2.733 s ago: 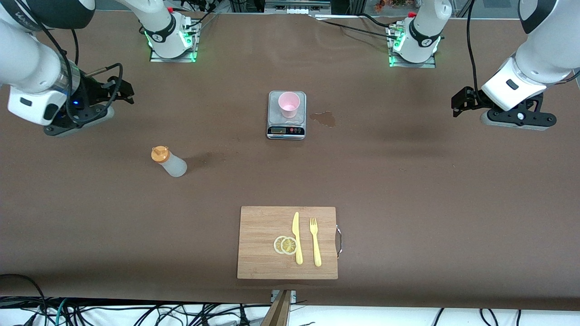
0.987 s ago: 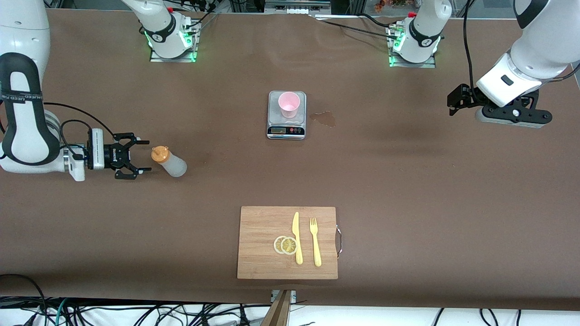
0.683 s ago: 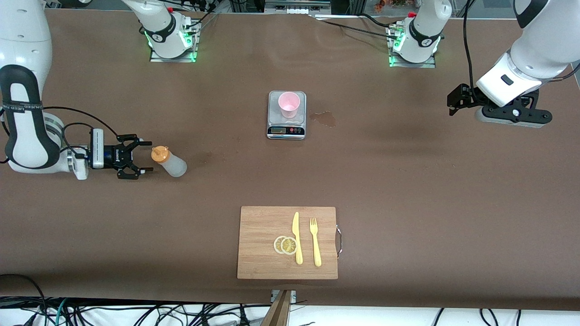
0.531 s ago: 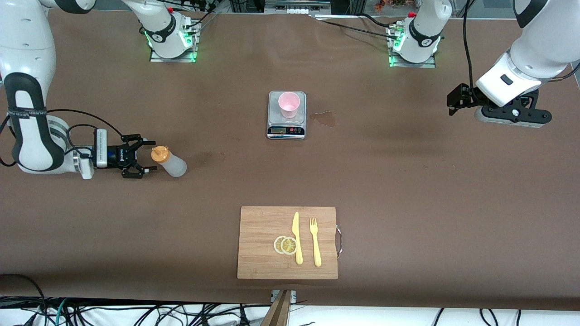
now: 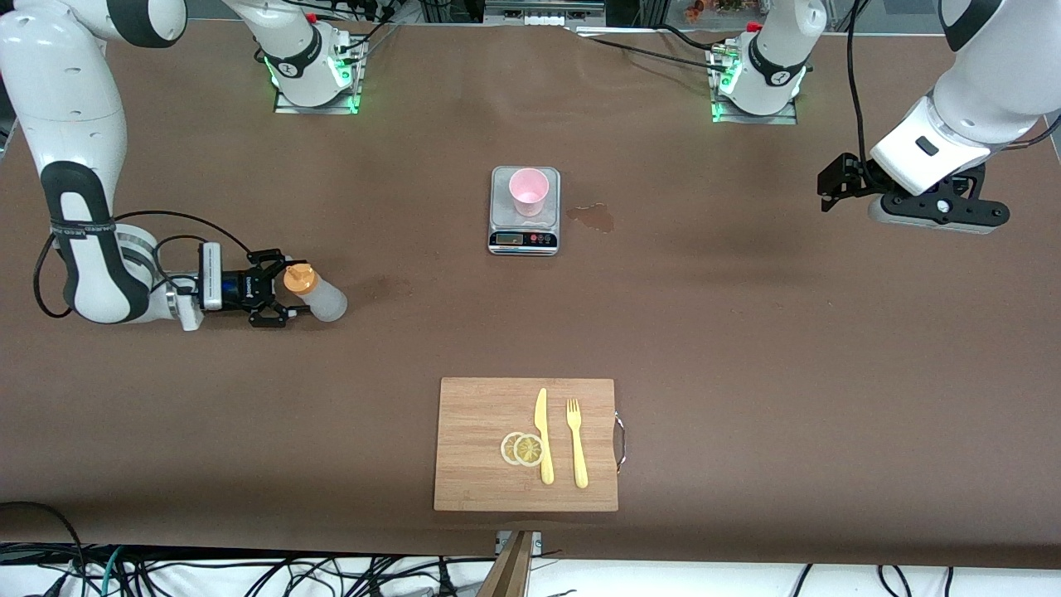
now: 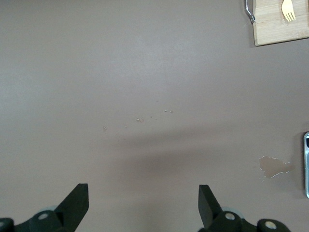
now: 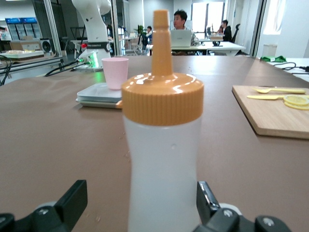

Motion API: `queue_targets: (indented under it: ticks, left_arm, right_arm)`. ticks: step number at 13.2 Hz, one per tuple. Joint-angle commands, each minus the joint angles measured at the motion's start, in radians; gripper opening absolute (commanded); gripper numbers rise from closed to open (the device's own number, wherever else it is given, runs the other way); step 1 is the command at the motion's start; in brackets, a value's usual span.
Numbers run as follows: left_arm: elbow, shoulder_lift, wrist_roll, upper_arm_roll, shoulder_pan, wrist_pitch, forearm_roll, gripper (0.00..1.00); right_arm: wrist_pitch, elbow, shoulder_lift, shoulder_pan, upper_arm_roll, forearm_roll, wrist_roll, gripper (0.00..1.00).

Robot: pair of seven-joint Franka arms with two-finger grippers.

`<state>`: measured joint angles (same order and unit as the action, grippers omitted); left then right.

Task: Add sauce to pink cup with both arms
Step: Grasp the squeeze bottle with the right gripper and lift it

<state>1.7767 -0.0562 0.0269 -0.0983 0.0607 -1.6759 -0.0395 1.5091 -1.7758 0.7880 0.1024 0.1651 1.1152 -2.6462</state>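
My right gripper has slid in since a second ago; its spread fingers now flank the sauce, not clamped. Left gripper waits open above the desk. Pink cup sits on the scale.

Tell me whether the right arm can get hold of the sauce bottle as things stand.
Probably yes. The right gripper is open and level with the sauce bottle, one finger on each side of its white body, with nothing between them.
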Motion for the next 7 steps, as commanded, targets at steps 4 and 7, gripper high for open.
queue_targets:
  ticks: [4, 7]
  left_arm:
    - [-0.013, -0.005, 0.002, -0.001, 0.002, 0.016, 0.016, 1.00]
    - [-0.013, -0.005, 0.001, -0.001, 0.005, 0.016, 0.016, 1.00]
  right_arm:
    - [-0.061, 0.035, 0.020, 0.020, -0.016, 0.035, -0.009, 1.00]
    - [-0.081, 0.035, 0.042, 0.010, -0.036, 0.077, -0.014, 1.00]
